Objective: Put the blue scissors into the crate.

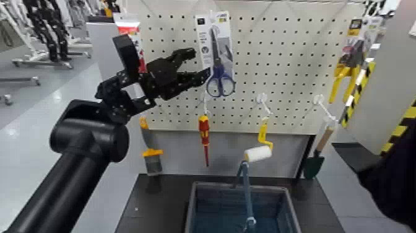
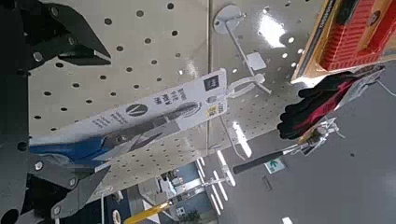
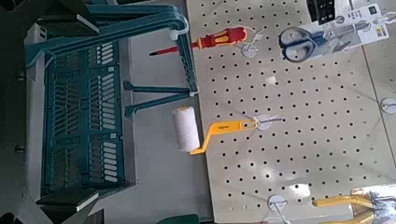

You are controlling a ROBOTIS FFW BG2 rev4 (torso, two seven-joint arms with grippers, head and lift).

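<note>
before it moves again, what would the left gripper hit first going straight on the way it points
The left gripper would likely meet the scissors or their card first; depth is hard to judge.

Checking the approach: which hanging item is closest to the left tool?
The blue scissors, on a tall white card beside the left tool; the screwdriver hangs lower and has no loop handles.

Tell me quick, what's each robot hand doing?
Left gripper: open, at the edge of the hanging scissors card, not clamped on it.
Right gripper: open and empty, on the robot's right.
</note>
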